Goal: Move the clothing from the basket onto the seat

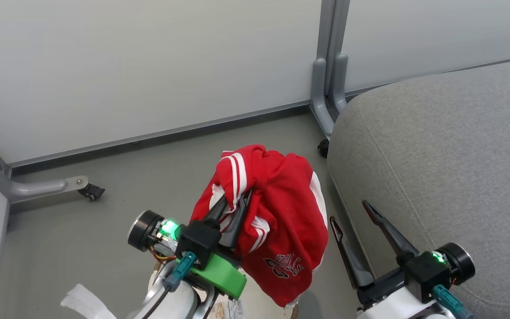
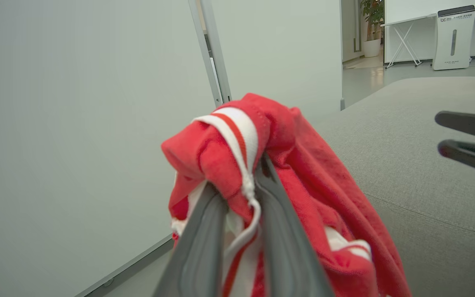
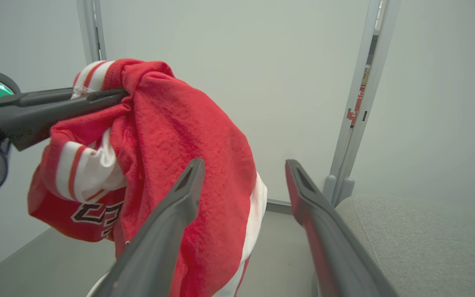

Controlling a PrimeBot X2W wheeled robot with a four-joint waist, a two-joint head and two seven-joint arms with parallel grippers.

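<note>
Where the left gripper (image 1: 237, 200) closes, its two dark fingers (image 2: 204, 247) pinch a bunched fold of the clothing (image 1: 286, 212) at a white-striped band, with a white cord caught between them in the left wrist view; the grip takes only this one fold. From that pinch the red fabric drapes down and toward the robot's right, with lettering near the hem. Its lowest edge hangs just above a sliver of pale rim that is probably the basket (image 1: 292, 306), mostly hidden under the arm. The clothing is thus lifted out, in the air over the grey floor (image 1: 148, 177), and not yet on the seat (image 1: 436, 155), whose rounded corner stands just beside it on the right. The right gripper (image 1: 349, 212) is spread wide and holds nothing, poised between fabric and cushion edge. Step in hand, by judgement: bringing the right gripper to the clothing for a second hold. To do it well, the left arm should keep hold of the bundle until the right gripper has closed on the fabric, and only then part the fingers. A single-fold grip may slip under quick motion, so a smooth pace suits, with the right gripper closing in to take hold as well.
</note>
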